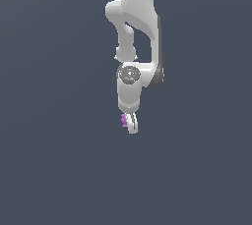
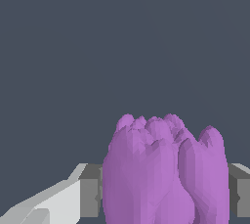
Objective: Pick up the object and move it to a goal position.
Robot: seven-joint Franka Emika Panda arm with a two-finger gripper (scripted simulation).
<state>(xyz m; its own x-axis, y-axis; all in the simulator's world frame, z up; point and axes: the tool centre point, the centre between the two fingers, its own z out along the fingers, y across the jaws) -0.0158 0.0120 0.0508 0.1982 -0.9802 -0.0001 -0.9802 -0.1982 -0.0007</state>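
Note:
The purple bumpy object (image 2: 163,174) fills the gap between my two grey finger pads (image 2: 90,193) in the wrist view and touches both. In the exterior view only a small purple edge of the object (image 1: 123,119) shows beside the white fingers (image 1: 132,123). My gripper (image 1: 130,122) hangs below the white arm, shut on the object, near the middle of the view. Whether the object rests on the surface or is lifted cannot be told.
A plain dark grey-blue surface (image 1: 54,160) surrounds the arm in both views. No goal marker or other object shows.

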